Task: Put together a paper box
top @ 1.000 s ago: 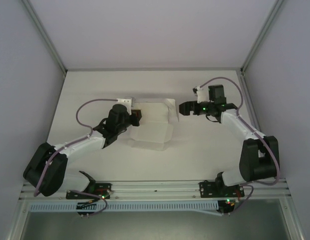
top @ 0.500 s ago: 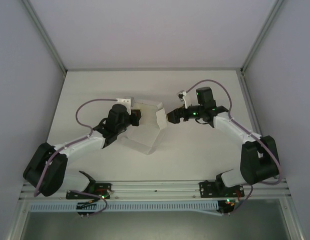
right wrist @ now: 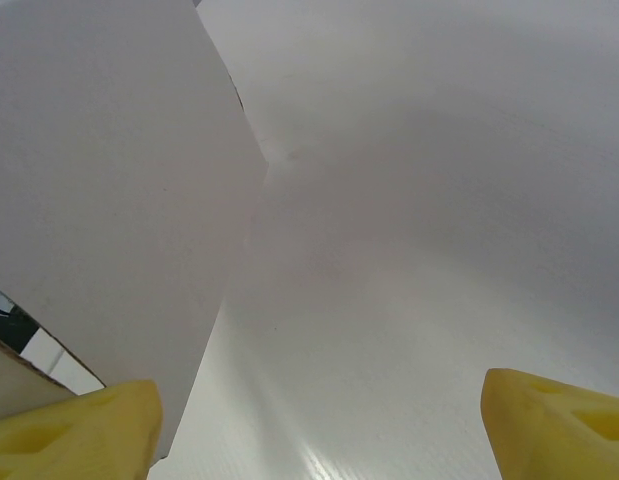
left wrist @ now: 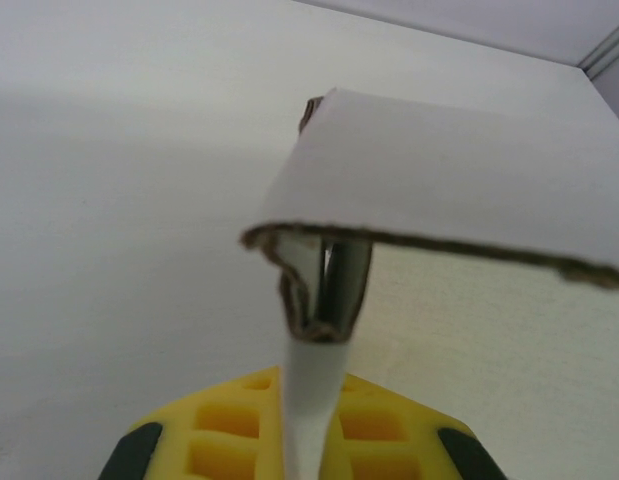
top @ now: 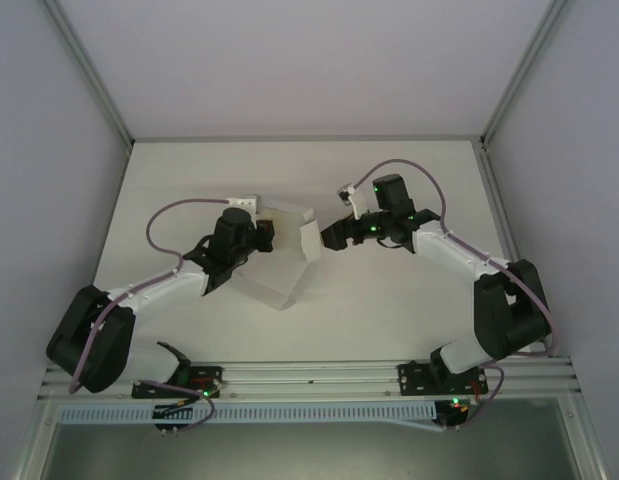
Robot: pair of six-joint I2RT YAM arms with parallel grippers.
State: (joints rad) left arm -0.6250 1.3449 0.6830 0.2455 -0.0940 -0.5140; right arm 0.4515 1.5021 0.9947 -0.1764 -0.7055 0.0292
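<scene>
The paper box (top: 286, 262) is a partly folded off-white sheet lying mid-table, its right flap (top: 309, 240) raised. My left gripper (top: 269, 237) is shut on the box's left edge. In the left wrist view, the yellow fingers (left wrist: 224, 440) pinch a thin white wall, and a flap (left wrist: 439, 170) with a brown cut edge bends over above them. My right gripper (top: 327, 237) is at the raised right flap. In the right wrist view, its yellow fingertips (right wrist: 74, 430) stand wide apart, open, with the white panel (right wrist: 109, 200) beside the left one.
Grey enclosure walls and metal posts (top: 94, 80) frame the white table (top: 419, 300). A metal rail (top: 309, 378) carrying both arm bases runs along the near edge. Purple cables (top: 174, 215) loop over each arm.
My right gripper has moved left to the box and narrowed slightly. The box's right side has folded up and inward, so the sheet looks narrower. The left arm has held still.
</scene>
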